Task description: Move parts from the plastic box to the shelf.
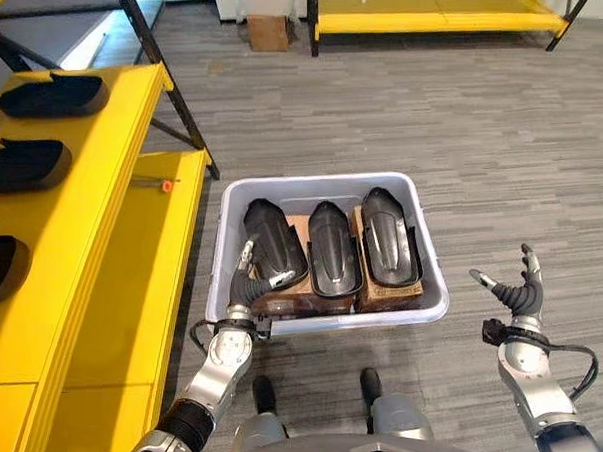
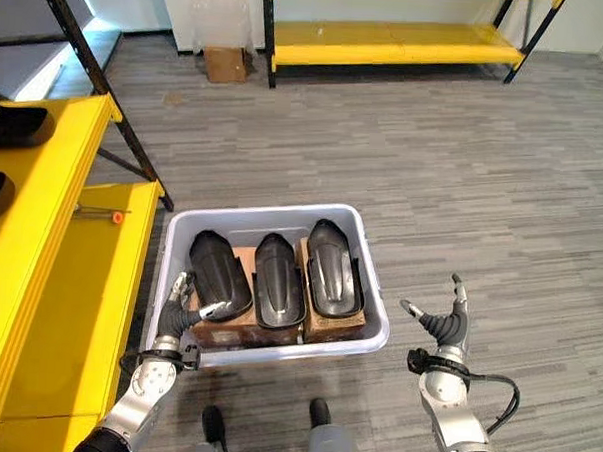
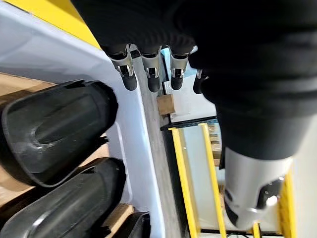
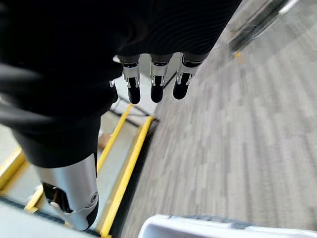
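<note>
Inside, three black parts (image 1: 335, 247) fill one plastic box (image 1: 423, 306); both robot hands (image 1: 254, 279) (image 1: 519, 291) spread.

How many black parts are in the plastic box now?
3: a left part by the left hand, a middle part and a right part. More may be hidden underneath.

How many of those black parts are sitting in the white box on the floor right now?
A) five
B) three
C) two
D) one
B: three black parts lie side by side in the plastic box, with the left hand at the box's near left corner and the right hand open above the floor.
</note>
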You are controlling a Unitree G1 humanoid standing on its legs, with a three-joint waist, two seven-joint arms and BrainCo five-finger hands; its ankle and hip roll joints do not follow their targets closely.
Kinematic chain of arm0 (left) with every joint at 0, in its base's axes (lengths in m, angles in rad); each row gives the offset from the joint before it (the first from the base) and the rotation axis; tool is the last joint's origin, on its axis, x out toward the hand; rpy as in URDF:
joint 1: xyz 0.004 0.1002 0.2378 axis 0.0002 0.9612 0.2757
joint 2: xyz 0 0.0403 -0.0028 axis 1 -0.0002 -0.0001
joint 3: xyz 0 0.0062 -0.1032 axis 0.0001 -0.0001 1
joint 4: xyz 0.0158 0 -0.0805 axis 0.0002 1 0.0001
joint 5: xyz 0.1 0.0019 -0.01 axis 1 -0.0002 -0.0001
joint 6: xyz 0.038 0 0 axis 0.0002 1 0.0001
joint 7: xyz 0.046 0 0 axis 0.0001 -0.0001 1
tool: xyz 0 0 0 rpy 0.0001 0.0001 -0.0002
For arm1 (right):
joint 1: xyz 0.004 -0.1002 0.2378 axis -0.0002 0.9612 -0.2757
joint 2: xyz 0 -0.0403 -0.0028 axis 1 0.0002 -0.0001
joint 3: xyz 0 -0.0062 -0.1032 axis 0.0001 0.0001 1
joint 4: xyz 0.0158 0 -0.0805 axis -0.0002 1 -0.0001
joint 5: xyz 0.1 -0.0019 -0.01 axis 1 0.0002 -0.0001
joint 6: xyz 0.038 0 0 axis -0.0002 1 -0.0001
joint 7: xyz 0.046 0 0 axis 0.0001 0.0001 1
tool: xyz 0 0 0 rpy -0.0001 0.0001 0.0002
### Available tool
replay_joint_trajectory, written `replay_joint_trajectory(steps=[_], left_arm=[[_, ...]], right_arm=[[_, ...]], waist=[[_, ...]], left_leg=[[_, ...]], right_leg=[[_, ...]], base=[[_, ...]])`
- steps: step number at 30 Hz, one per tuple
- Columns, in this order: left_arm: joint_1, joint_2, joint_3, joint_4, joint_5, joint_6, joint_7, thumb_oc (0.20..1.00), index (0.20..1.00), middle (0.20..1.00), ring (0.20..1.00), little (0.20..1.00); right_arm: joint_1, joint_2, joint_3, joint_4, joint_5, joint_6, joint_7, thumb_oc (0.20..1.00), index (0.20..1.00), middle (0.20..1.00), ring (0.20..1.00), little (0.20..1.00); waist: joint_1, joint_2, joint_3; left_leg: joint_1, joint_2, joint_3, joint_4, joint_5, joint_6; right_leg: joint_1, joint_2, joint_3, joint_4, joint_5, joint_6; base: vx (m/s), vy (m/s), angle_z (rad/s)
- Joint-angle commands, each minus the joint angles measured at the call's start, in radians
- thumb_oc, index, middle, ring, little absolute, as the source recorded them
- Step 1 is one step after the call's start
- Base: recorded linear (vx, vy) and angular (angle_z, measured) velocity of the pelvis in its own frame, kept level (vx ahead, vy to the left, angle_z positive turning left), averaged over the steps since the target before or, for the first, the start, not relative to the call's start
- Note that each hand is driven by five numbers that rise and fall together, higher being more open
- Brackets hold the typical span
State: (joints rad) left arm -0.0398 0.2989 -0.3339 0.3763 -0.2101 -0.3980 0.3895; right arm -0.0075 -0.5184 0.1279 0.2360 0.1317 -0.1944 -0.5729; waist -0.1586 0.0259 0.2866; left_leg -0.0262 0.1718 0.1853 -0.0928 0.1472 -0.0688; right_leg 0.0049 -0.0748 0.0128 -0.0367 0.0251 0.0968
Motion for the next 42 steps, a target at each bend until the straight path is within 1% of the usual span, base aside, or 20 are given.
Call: replay_joint_trajectory(steps=[1,2,3,4,6,8,9,10,12,14,15,21,22,29,30,34,37,38,39,42], left_arm=[[-0.062,0.065,0.003,-0.059,-0.017,-0.039,-0.016,1.000,1.000,1.000,1.000,1.000],[-0.063,0.066,0.003,-0.060,-0.017,-0.040,-0.016,1.000,1.000,1.000,1.000,1.000],[-0.077,0.074,-0.005,-0.086,-0.022,-0.043,-0.009,1.000,1.000,1.000,1.000,1.000],[-0.080,0.076,-0.005,-0.095,-0.029,-0.045,-0.005,1.000,1.000,1.000,1.000,1.000],[-0.085,0.076,-0.003,-0.109,-0.037,-0.055,0.007,1.000,1.000,1.000,1.000,1.000],[-0.090,0.075,0.004,-0.120,-0.047,-0.064,0.013,1.000,1.000,1.000,1.000,1.000],[-0.100,0.077,0.014,-0.141,-0.053,-0.067,0.018,1.000,1.000,1.000,1.000,1.000],[-0.100,0.077,0.014,-0.141,-0.053,-0.067,0.018,1.000,1.000,1.000,1.000,1.000],[-0.120,0.078,0.025,-0.167,-0.053,-0.068,0.027,1.000,1.000,1.000,1.000,1.000],[-0.132,0.081,0.032,-0.187,-0.051,-0.063,0.033,1.000,1.000,1.000,1.000,1.000],[-0.146,0.080,0.032,-0.204,-0.042,-0.060,0.044,1.000,1.000,1.000,1.000,1.000],[-0.177,0.090,0.030,-0.224,-0.045,-0.064,0.052,1.000,1.000,1.000,1.000,1.000],[-0.182,0.095,0.031,-0.234,-0.044,-0.062,0.052,1.000,1.000,1.000,1.000,1.000],[-0.219,0.105,0.030,-0.250,-0.046,-0.049,0.065,1.000,1.000,1.000,1.000,1.000],[-0.224,0.102,0.027,-0.246,-0.046,-0.046,0.064,1.000,1.000,1.000,1.000,1.000],[-0.224,0.100,0.020,-0.246,-0.047,-0.047,0.068,1.000,1.000,1.000,1.000,1.000],[-0.225,0.099,0.015,-0.252,-0.049,-0.044,0.069,1.000,1.000,1.000,1.000,1.000],[-0.220,0.098,0.012,-0.255,-0.051,-0.045,0.066,1.000,1.000,1.000,1.000,1.000],[-0.220,0.098,0.011,-0.255,-0.051,-0.044,0.066,1.000,1.000,1.000,1.000,1.000],[-0.222,0.097,0.003,-0.255,-0.048,-0.035,0.065,1.000,1.000,1.000,1.000,1.000]], right_arm=[[-0.121,-0.024,-0.029,-0.063,0.004,-0.067,-0.022,1.000,1.000,1.000,1.000,1.000],[-0.125,-0.027,-0.029,-0.064,0.006,-0.068,-0.022,1.000,1.000,1.000,1.000,1.000],[-0.187,-0.043,-0.031,-0.076,0.014,-0.036,-0.015,1.000,1.000,1.000,1.000,1.000],[-0.207,-0.046,-0.028,-0.081,0.016,-0.027,-0.007,1.000,1.000,1.000,1.000,1.000],[-0.236,-0.048,-0.023,-0.085,0.012,-0.018,0.009,1.000,1.000,1.000,1.000,1.000],[-0.256,-0.049,-0.016,-0.086,-0.001,-0.025,0.028,1.000,1.000,1.000,1.000,1.000],[-0.296,-0.051,-0.003,-0.091,-0.009,-0.022,0.037,1.000,1.000,1.000,1.000,1.000],[-0.296,-0.051,-0.003,-0.091,-0.009,-0.022,0.037,1.000,1.000,1.000,1.000,1.000],[-0.355,-0.046,0.019,-0.109,-0.023,-0.006,0.046,1.000,1.000,1.000,1.000,1.000],[-0.388,-0.042,0.032,-0.121,-0.021,0.012,0.043,1.000,1.000,1.000,1.000,1.000],[-0.425,-0.034,0.051,-0.125,-0.021,0.040,0.035,1.000,1.000,1.000,1.000,1.000],[-0.500,-0.023,0.081,-0.093,-0.004,0.091,0.011,1.000,1.000,1.000,1.000,1.000],[-0.519,-0.019,0.086,-0.081,0.003,0.108,0.009,1.000,1.000,1.000,1.000,1.000],[-0.576,-0.010,0.102,-0.020,-0.002,0.132,0.000,1.000,1.000,1.000,1.000,1.000],[-0.588,-0.008,0.111,-0.005,0.000,0.148,-0.032,1.000,1.000,1.000,1.000,1.000],[-0.591,-0.004,0.110,0.023,0.016,0.156,-0.065,1.000,1.000,1.000,1.000,1.000],[-0.582,-0.002,0.097,0.039,0.057,0.152,-0.043,1.000,1.000,1.000,1.000,1.000],[-0.570,-0.003,0.097,0.040,0.060,0.153,-0.007,1.000,1.000,1.000,1.000,1.000],[-0.569,-0.003,0.098,0.040,0.063,0.154,-0.001,1.000,1.000,1.000,1.000,1.000],[-0.564,0.000,0.115,0.046,0.098,0.164,0.060,1.000,1.000,1.000,1.000,1.000]], waist=[[0.026,-0.051,0.021],[0.027,-0.050,0.022],[0.032,-0.036,0.043],[0.034,-0.030,0.050],[0.037,-0.021,0.061],[0.040,-0.014,0.071],[0.046,-0.007,0.087],[0.046,-0.007,0.087],[0.055,0.001,0.110],[0.059,0.004,0.125],[0.063,0.009,0.142],[0.069,0.024,0.179],[0.071,0.029,0.189],[0.068,0.046,0.233],[0.067,0.051,0.233],[0.062,0.063,0.233],[0.057,0.072,0.233],[0.052,0.079,0.233],[0.052,0.079,0.233],[0.050,0.083,0.233]], left_leg=[[-0.046,-0.056,-0.013,0.158,-0.214,0.055],[-0.048,-0.056,-0.014,0.159,-0.214,0.055],[-0.069,-0.063,-0.024,0.160,-0.207,0.052],[-0.075,-0.066,-0.028,0.159,-0.204,0.051],[-0.087,-0.071,-0.034,0.162,-0.199,0.049],[-0.097,-0.077,-0.037,0.163,-0.196,0.048],[-0.110,-0.083,-0.042,0.162,-0.192,0.049],[-0.110,-0.083,-0.042,0.162,-0.192,0.049],[-0.130,-0.092,-0.049,0.160,-0.187,0.049],[-0.144,-0.097,-0.055,0.159,-0.182,0.048],[-0.161,-0.101,-0.060,0.160,-0.178,0.048],[-0.208,-0.109,-0.067,0.173,-0.171,0.048],[-0.221,-0.110,-0.069,0.179,-0.169,0.047],[-0.279,-0.114,-0.072,0.206,-0.166,0.046],[-0.300,-0.115,-0.072,0.212,-0.164,0.046],[-0.334,-0.117,-0.070,0.220,-0.161,0.046],[-0.353,-0.119,-0.069,0.222,-0.159,0.046],[-0.365,-0.119,-0.065,0.225,-0.157,0.046],[-0.368,-0.119,-0.064,0.228,-0.157,0.046],[-0.388,-0.118,-0.060,0.237,-0.155,0.046]], right_leg=[[-0.089,-0.011,-0.036,0.144,-0.085,-0.020],[-0.091,-0.011,-0.036,0.145,-0.085,-0.021],[-0.108,-0.007,-0.033,0.155,-0.091,-0.027],[-0.113,-0.005,-0.032,0.158,-0.092,-0.029],[-0.122,-0.004,-0.033,0.164,-0.095,-0.034],[-0.131,-0.004,-0.035,0.167,-0.095,-0.037],[-0.147,-0.004,-0.039,0.171,-0.096,-0.040],[-0.147,-0.004,-0.039,0.171,-0.096,-0.040],[-0.169,-0.002,-0.042,0.178,-0.095,-0.043],[-0.184,0.000,-0.041,0.184,-0.096,-0.045],[-0.204,0.003,-0.039,0.194,-0.098,-0.048],[-0.257,0.006,-0.038,0.228,-0.106,-0.055],[-0.271,0.007,-0.037,0.239,-0.109,-0.057],[-0.343,0.011,-0.025,0.292,-0.122,-0.063],[-0.367,0.012,-0.023,0.305,-0.125,-0.067],[-0.410,0.014,-0.017,0.325,-0.130,-0.071],[-0.435,0.014,-0.015,0.335,-0.133,-0.071],[-0.456,0.014,-0.012,0.344,-0.133,-0.073],[-0.460,0.013,-0.011,0.347,-0.133,-0.073],[-0.487,0.013,-0.011,0.364,-0.136,-0.076]], base=[[-0.12,0.015,0.00],[-0.13,0.060,0.06],[-0.08,0.063,0.06],[-0.07,0.061,0.02],[-0.04,0.037,-0.02],[-0.07,0.041,0.07],[-0.07,0.028,0.07],[-0.09,0.025,0.07],[-0.09,0.009,0.04],[-0.09,-0.001,0.02],[-0.08,-0.002,0.02],[-0.06,-0.010,0.05],[-0.06,-0.019,0.02],[-0.05,-0.025,0.01],[-0.03,-0.024,-0.01],[-0.01,0.005,0.00],[-0.03,0.026,-0.08],[0.00,0.000,0.00],[0.00,0.000,0.00],[0.00,0.000,0.00]])
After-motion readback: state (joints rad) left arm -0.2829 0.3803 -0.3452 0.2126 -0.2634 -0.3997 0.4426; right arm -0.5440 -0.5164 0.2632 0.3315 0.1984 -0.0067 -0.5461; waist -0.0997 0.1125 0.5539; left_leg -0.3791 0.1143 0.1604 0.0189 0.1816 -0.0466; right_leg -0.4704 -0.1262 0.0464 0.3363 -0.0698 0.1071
